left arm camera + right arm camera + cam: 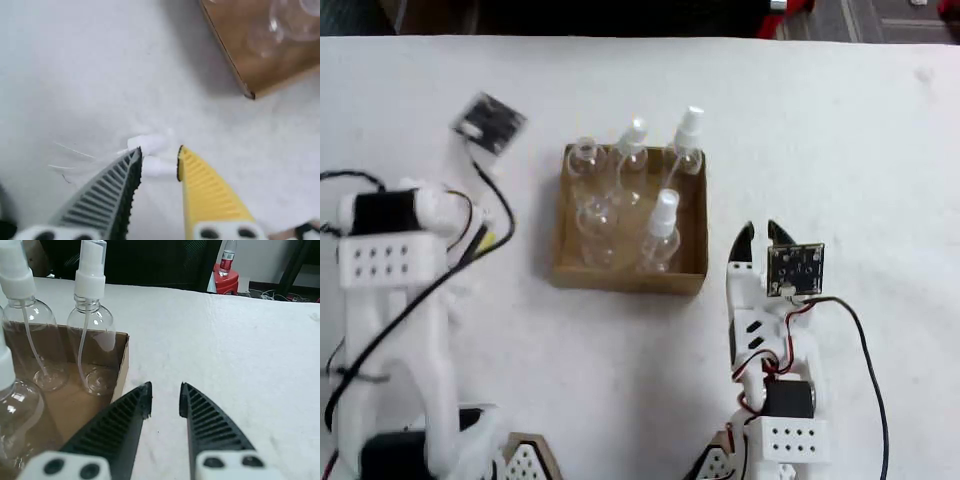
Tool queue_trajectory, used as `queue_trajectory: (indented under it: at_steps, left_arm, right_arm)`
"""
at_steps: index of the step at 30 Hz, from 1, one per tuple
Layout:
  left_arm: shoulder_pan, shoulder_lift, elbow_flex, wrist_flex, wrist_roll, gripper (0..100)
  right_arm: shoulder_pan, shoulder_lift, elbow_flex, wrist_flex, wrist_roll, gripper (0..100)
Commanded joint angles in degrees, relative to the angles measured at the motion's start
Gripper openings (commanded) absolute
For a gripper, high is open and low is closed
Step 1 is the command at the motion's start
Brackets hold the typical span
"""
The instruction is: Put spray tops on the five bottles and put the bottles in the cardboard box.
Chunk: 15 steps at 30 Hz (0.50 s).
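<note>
- Since all five bottles already stand in the cardboard box [630, 279], the boxing half looks sorted. What's left, as I read it, is capping.
- Three capped bottles [663, 228] fill the back-right and the right side of the box. Two bare bottles [586, 158] with open necks stand along its left side.
- Two loose spray tops lie on their sides on the white table [75, 60], out to the left of the box. Their thin dip tubes trail off away from the box.
- The left gripper [159, 156] is still above the table with its grey and yellow jaws open over those tops. That fits lining up on one before squeezing. I can't tell if either jaw is actually touching one yet.
- The right gripper [760, 236] sits just beside the box's front-right corner, jaws a little apart with nothing between them. My guess is it's parked there so it can steady a bottle or the box once a top comes over.
- Heads up for the next bit: each top is small and rounded, so it could squirt out sideways if the jaws close off-centre.
- After that, the floppy tube has to go down a narrow neck on the box's near-left side, right where the bare ones are.
</note>
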Motion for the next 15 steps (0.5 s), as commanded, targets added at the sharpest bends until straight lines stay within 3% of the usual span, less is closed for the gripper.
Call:
queue_trajectory:
  at_steps: [1, 4, 6, 12, 15]
  left_arm:
    - [-4.6, 8.9, -3.5, 0.8, -23.5, 9]
    - [-8.4, 14.5, -3.5, -0.5, -41.9, 9]
    - [-10.3, 17.9, -3.5, -1.8, -50.4, 9]
    - [-11.1, 24.6, -3.5, -8.8, -53.5, 9]
    - [-10.6, 27.6, -3.5, -10.5, -60.8, 9]
  right_arm:
    - [0.1, 0.0, 0.5, -1.4, 0.7, 7.7]
    - [0.1, 0.0, 0.5, -1.3, 0.9, 7.7]
    - [0.1, 0.0, 0.5, -1.3, 0.9, 7.7]
    - [0.1, 0.0, 0.5, -1.3, 0.9, 7.7]
    - [0.1, 0.0, 0.5, -1.3, 0.9, 7.7]
